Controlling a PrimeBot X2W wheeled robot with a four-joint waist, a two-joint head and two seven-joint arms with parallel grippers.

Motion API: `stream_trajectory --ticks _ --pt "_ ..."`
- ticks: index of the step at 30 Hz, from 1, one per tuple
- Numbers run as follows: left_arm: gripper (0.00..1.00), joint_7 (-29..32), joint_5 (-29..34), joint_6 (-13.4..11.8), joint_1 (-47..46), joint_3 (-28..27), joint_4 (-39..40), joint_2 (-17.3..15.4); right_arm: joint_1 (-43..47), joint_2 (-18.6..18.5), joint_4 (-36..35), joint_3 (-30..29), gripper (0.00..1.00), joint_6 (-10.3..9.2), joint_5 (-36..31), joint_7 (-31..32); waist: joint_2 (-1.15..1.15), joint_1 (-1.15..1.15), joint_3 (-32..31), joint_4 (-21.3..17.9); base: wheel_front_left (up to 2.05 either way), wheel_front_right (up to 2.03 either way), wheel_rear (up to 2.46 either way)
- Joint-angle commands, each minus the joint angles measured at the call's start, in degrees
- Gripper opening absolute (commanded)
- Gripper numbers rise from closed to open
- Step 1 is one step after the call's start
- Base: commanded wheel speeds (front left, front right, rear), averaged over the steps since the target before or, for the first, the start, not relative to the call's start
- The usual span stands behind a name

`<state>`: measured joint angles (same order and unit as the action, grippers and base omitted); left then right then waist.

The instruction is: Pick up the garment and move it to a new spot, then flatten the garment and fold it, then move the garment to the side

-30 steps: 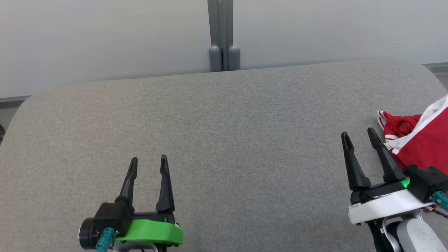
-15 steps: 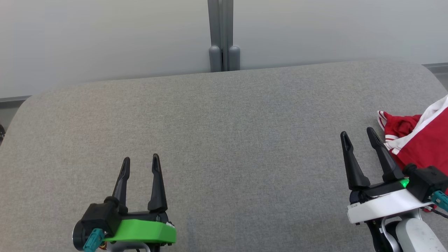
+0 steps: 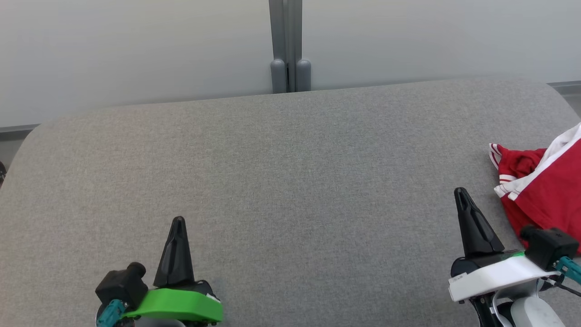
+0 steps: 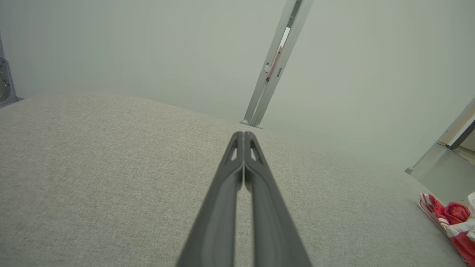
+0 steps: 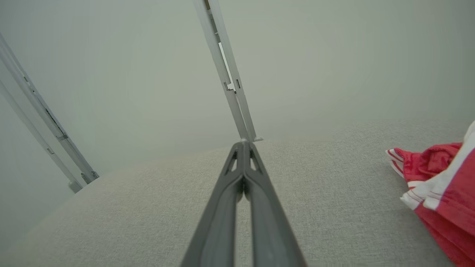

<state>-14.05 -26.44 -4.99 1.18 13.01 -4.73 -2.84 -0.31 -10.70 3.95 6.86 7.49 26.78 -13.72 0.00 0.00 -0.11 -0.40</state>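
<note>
The garment (image 3: pixel 547 190) is red with white stripes and lies bunched at the right edge of the grey padded table (image 3: pixel 290 181); it also shows as the garment (image 5: pixel 441 185) in the right wrist view and as the garment (image 4: pixel 451 222) at the far right of the left wrist view. My right gripper (image 3: pixel 461 194) is shut with nothing in it, just left of the cloth and apart from it. My left gripper (image 3: pixel 178 221) is shut and empty at the lower left, far from the cloth. Both pairs of fingers are pressed together, right gripper (image 5: pixel 243 144), left gripper (image 4: pixel 243 134).
A pale wall with a grey vertical post (image 3: pixel 287 45) stands behind the table's far edge. The table's corners are rounded, and a grey floor strip (image 3: pixel 18 131) shows at the far left.
Both grippers have shut from open. The left one has drawn back toward the lower left, and the right one has slid slightly down the view.
</note>
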Motion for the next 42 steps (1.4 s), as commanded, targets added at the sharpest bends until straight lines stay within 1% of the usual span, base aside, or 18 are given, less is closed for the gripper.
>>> stream_trajectory --ticks 1,19,34,42 --pt "0.0 0.48 -2.56 0.56 -0.79 -0.68 0.56 -0.46 -1.29 -0.14 -0.47 -0.63 0.0 0.0 2.46 0.49 0.0 0.0 0.01 0.01 0.0 0.0 0.0" --pt "0.0 4.17 -18.9 3.58 -2.77 -3.77 -2.24 -1.43 -2.55 1.11 2.04 -2.87 0.0 0.0 18.26 4.54 0.0 0.0 0.04 0.07 0.0 0.0 0.0" --pt "0.0 6.93 -29.85 5.55 -3.9 -6.24 -3.63 -1.89 -3.37 2.13 3.69 -4.61 0.0 0.0 28.93 7.49 0.0 0.0 0.08 0.12 0.0 0.0 0.0" --pt "0.0 8.27 -34.74 6.43 -4.35 -7.45 -4.26 -2.02 -3.71 2.66 4.46 -5.48 0.0 0.0 33.73 8.88 0.0 0.0 0.1 0.15 0.0 0.0 0.0"
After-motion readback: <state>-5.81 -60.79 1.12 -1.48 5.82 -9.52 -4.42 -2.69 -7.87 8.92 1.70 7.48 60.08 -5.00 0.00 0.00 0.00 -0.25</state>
